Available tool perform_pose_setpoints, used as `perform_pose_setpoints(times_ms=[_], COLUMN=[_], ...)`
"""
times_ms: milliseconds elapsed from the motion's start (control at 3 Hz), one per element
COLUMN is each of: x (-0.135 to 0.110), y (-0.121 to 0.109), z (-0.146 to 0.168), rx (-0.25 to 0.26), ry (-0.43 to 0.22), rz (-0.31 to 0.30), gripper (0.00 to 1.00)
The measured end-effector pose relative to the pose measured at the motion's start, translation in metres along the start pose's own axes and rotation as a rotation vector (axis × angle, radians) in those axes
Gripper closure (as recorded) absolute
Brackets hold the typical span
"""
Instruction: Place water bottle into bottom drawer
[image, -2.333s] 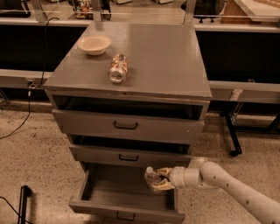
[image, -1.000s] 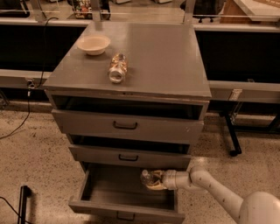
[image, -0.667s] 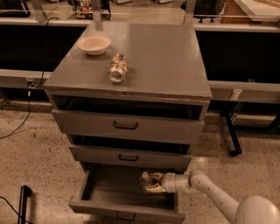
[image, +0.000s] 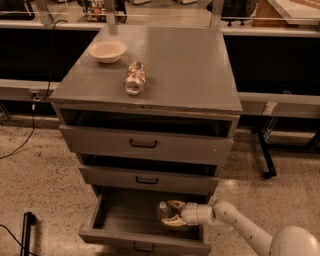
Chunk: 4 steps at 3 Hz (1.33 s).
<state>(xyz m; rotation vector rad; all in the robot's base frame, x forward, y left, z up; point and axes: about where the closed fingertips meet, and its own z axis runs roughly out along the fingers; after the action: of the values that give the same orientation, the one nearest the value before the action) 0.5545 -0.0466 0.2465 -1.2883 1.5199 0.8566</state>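
Observation:
The bottom drawer (image: 102, 211) is pulled open, its small black handle (image: 142, 246) on the front. My gripper (image: 171, 213) reaches in from the right, inside the drawer's right half, low over the floor. It is opening around the water bottle (image: 163, 210), a clear bottle whose white cap points left. Most of the bottle is hidden by the fingers (image: 175, 204).
On the cabinet top (image: 190, 70) lie a stubby brown-orange labelled jar (image: 135, 78) and a pale bowl (image: 107, 50). The two upper drawers (image: 145, 144) stand slightly open. A black table leg (image: 264, 155) is on the right and a cable (image: 22, 140) on the left floor.
My gripper with the bottle has moved a little left and much lower into the bottom drawer. The jar and the bowl have not moved.

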Motion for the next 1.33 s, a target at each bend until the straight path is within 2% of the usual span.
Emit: perform_pose_setpoints(times_ms=[333,667,1000,1333], x=[0.0,0.0,-0.001,-0.001], y=[0.001,0.001,0.007,0.023], z=[0.002,0.002,-0.017,-0.035], rx=[-0.002,-0.003,0.038,0.073], ry=[-0.002,-0.002,-0.04,-0.118], rz=[0.0,0.0,0.004,0.016], gripper=[0.0,0.0,0.0,0.0])
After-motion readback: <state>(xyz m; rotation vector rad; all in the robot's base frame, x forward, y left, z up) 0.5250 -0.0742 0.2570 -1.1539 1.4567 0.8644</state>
